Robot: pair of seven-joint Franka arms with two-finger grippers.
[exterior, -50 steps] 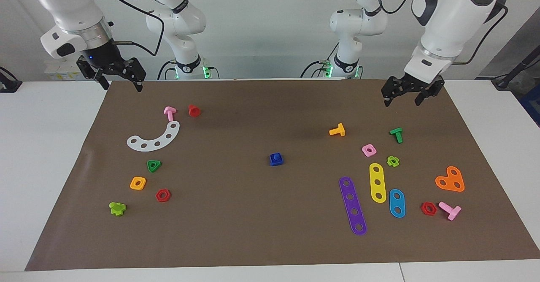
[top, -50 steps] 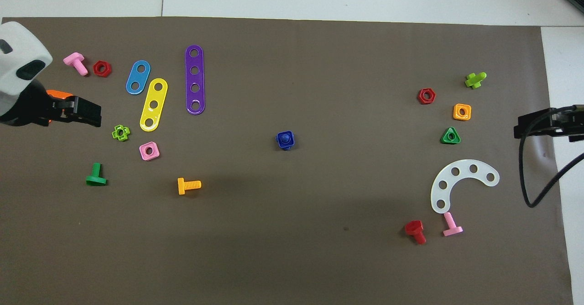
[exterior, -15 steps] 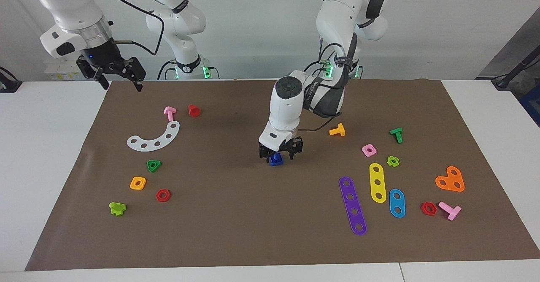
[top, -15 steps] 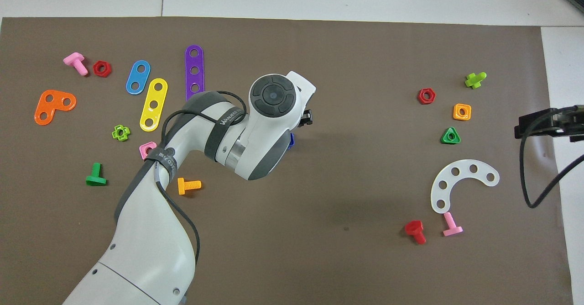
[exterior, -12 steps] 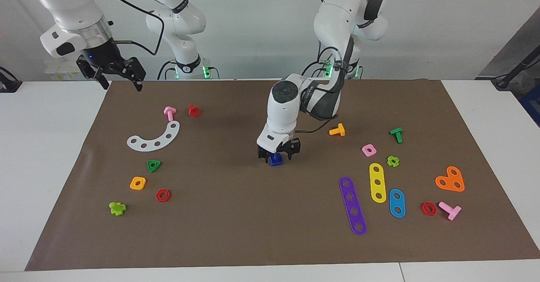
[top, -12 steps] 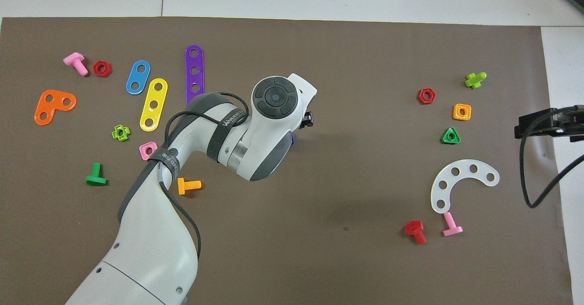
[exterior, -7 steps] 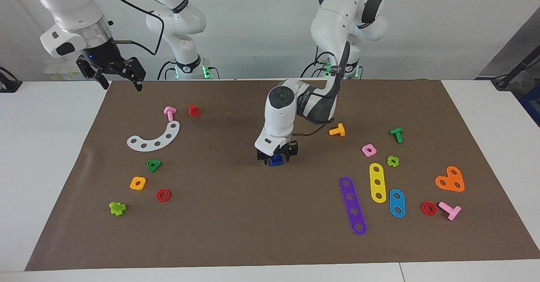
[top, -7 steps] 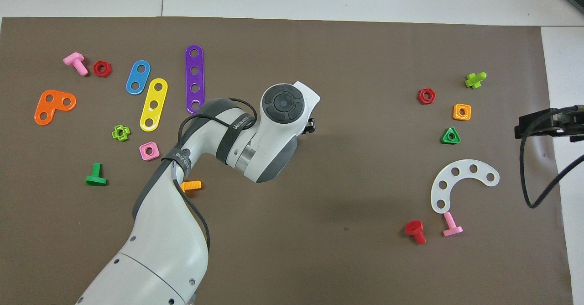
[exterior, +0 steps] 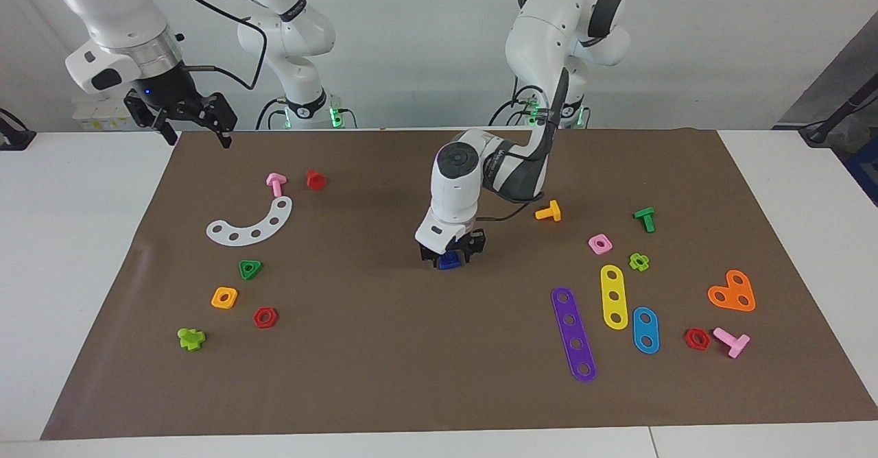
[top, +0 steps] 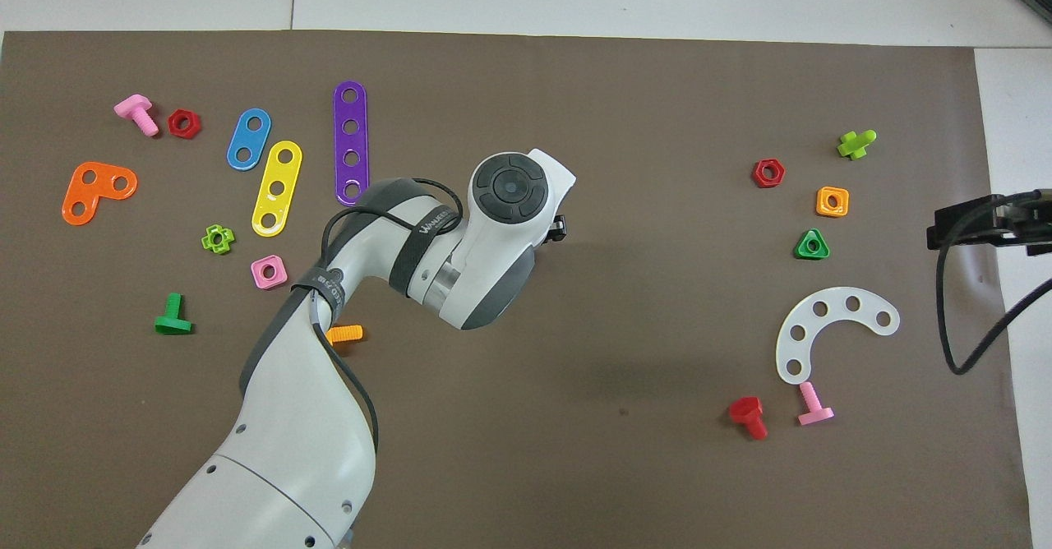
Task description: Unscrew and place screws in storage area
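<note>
The dark-blue bolt (exterior: 449,260) stands in a dark-blue square nut in the middle of the brown mat (exterior: 384,362). Only a blue patch of the pair shows. My left gripper (exterior: 450,255) is down around it, close to the mat. In the overhead view the left arm's wrist (top: 493,237) hides the bolt and nut. My right gripper (exterior: 197,136) is open and empty, and it waits in the air over the mat's edge at the right arm's end; it also shows in the overhead view (top: 945,232).
An orange bolt (exterior: 549,211), a pink square nut (exterior: 600,243) and a purple strip (exterior: 573,334) lie toward the left arm's end. A white curved plate (exterior: 250,225), a red bolt (exterior: 315,179) and several nuts lie toward the right arm's end.
My left arm came from its end of the table to the middle. Over the last second its gripper came down around the dark-blue bolt. The right arm has not moved.
</note>
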